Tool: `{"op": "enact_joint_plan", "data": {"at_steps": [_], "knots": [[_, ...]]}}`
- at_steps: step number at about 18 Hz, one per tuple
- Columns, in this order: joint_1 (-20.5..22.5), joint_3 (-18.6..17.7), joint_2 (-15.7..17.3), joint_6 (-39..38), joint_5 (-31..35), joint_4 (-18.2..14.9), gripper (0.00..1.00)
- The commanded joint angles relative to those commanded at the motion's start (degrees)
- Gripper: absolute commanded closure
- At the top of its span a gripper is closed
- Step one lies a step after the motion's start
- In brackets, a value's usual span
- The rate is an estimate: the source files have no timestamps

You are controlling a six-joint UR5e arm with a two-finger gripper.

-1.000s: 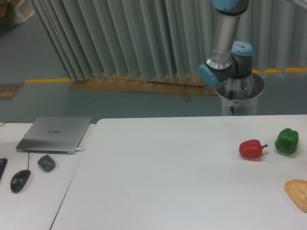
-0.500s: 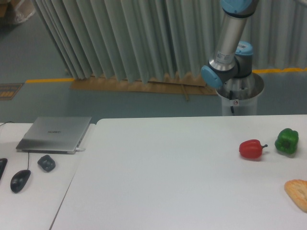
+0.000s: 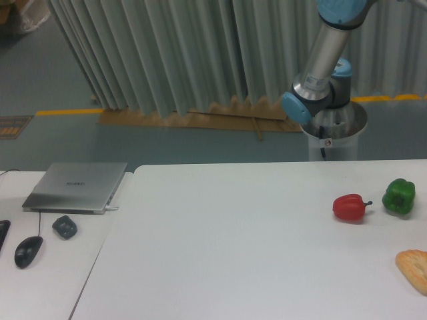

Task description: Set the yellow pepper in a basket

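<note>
With neither a yellow pepper nor any basket in view and the end effector out of frame, grip state untellable, risk of seizing the glossy red pepper [image 3: 349, 207] or lobed green pepper [image 3: 399, 195] at three o'clock on the white worktop [image 3: 233, 253] instead.

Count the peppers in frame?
2. The red pepper lies at the table's right side; the green pepper sits just right of it, apart. No yellow pepper or basket shows; either may be out of frame.
</note>
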Motion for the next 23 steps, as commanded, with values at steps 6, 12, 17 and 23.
{"op": "enact_joint_plan", "data": {"at_steps": [6, 12, 17, 23], "knots": [[-0.44, -0.17, 0.61, -0.35, -0.35, -0.17, 0.0], [-8.69, -2.19, 5.53, -9.83, -0.18, -2.72, 0.0], [-14.67, -3.69, 9.83, -17.47, -2.98, -4.92, 0.0], [-23.2, -5.0, 12.74, -28.46, -4.04, -9.05, 0.0]]}}
